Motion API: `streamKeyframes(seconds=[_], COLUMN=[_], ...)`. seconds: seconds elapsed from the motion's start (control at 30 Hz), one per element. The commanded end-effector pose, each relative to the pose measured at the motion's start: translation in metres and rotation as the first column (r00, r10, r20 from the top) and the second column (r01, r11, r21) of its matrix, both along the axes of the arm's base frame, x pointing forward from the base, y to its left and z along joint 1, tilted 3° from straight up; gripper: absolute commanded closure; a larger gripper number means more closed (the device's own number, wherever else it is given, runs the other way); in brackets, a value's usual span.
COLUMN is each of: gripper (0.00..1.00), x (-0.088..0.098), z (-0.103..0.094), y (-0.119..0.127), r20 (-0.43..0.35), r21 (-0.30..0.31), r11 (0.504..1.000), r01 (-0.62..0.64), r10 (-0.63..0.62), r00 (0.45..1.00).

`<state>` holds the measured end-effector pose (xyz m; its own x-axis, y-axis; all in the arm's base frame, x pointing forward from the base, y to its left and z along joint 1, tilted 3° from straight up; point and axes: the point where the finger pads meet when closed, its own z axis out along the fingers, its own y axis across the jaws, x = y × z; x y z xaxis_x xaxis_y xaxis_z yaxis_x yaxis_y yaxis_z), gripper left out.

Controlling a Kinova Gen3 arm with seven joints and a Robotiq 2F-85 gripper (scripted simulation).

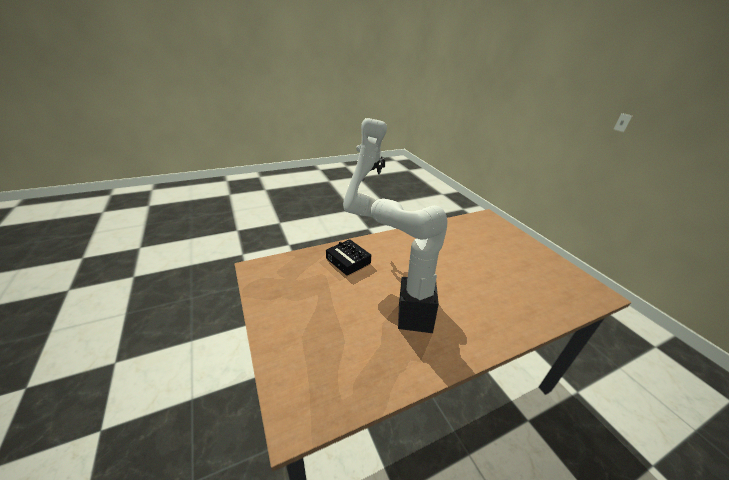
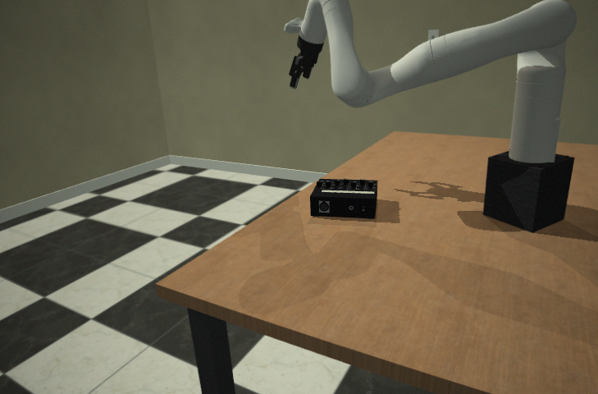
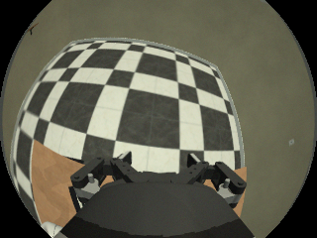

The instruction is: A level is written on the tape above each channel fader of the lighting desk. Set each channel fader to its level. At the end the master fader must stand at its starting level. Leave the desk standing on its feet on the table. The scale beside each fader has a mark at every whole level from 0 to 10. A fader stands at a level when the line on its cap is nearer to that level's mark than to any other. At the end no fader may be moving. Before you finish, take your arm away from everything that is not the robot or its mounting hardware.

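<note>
The black lighting desk (image 1: 337,264) (image 2: 339,208) stands flat on the table near its far edge. A pale tape strip (image 1: 344,255) (image 2: 348,191) runs across its top, with several small dark caps behind it. The writing, the scale marks and the fader levels are too small to read. In the wrist view the desk does not show. My gripper (image 1: 379,169) (image 2: 299,82) (image 3: 159,159) is open and empty, high above the desk and touching nothing.
The wooden table (image 1: 297,339) (image 2: 429,287) (image 3: 47,183) carries the desk and the arm's black base block (image 1: 417,314) (image 2: 518,194). The table's edge lies close behind the desk. Arm shadows fall across the table top. A wall plate (image 1: 622,122) is far off.
</note>
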<state>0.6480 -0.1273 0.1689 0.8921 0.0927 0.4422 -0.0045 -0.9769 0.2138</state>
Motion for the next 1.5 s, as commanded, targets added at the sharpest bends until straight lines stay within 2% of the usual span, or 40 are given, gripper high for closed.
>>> streamKeyframes(seconds=[0.0, 0.07, 0.1, 0.27, 0.33, 0.37, 0.4, 0.47, 0.5, 0.6, 0.67, 0.7, 0.73, 0.77, 0.83, 0.87, 0.97, 1.0, 1.1, 1.17, 1.3, 1.47], gripper=[0.0, 0.0, 0.0, 0.0, 0.0, 0.0, 0.0, 0.0, 0.0, 0.0, 0.0, 0.0, 0.0, 0.0, 0.0, 0.0, 0.0, 0.0, 0.0, 0.0, 0.0, 0.0], x=[0.0, 0.0, -0.012, -0.012, -0.039, -0.039, -0.052, -0.052, -0.066, -0.066, -0.093, -0.093, -0.106, -0.106, -0.13, -0.13, -0.163, -0.163, -0.189, -0.189, -0.214, -0.229], z=[0.002, 0.002, -0.01, -0.01, -0.031, -0.031, -0.041, -0.041, -0.049, -0.049, -0.063, -0.063, -0.07, -0.07, -0.08, -0.08, -0.091, -0.091, -0.099, -0.099, -0.105, -0.109], y=[0.001, 0.001, 0.022, 0.022, 0.059, 0.059, 0.076, 0.076, 0.092, 0.092, 0.12, 0.12, 0.132, 0.132, 0.153, 0.153, 0.178, 0.178, 0.196, 0.196, 0.211, 0.219], r20=[0.003, 0.003, -0.027, -0.027, -0.084, -0.084, -0.112, -0.112, -0.14, -0.14, -0.192, -0.192, -0.216, -0.216, -0.261, -0.261, -0.317, -0.317, -0.361, -0.361, -0.401, -0.425], r21=[0.0, 0.0, 0.029, 0.029, 0.079, 0.079, 0.1, 0.1, 0.119, 0.119, 0.151, 0.151, 0.164, 0.164, 0.186, 0.186, 0.207, 0.207, 0.22, 0.22, 0.228, 0.232], r11=[1.0, 1.0, 1.0, 1.0, 0.997, 0.997, 0.995, 0.995, 0.993, 0.993, 0.988, 0.988, 0.986, 0.986, 0.981, 0.981, 0.976, 0.976, 0.972, 0.972, 0.968, 0.966], r01=[-0.002, -0.002, 0.0, 0.0, 0.007, 0.007, 0.012, 0.012, 0.018, 0.018, 0.031, 0.031, 0.037, 0.037, 0.051, 0.051, 0.07, 0.07, 0.087, 0.087, 0.102, 0.112], r10=[0.002, 0.002, 0.001, 0.001, -0.001, -0.001, -0.001, -0.001, -0.001, -0.001, -0.001, -0.001, -0.001, -0.001, -0.001, -0.001, -0.001, -0.001, -0.001, -0.001, -0.002, -0.003], r00=[1.0, 1.0, 1.0, 1.0, 0.996, 0.996, 0.994, 0.994, 0.99, 0.99, 0.981, 0.981, 0.976, 0.976, 0.965, 0.965, 0.948, 0.948, 0.932, 0.932, 0.916, 0.905])
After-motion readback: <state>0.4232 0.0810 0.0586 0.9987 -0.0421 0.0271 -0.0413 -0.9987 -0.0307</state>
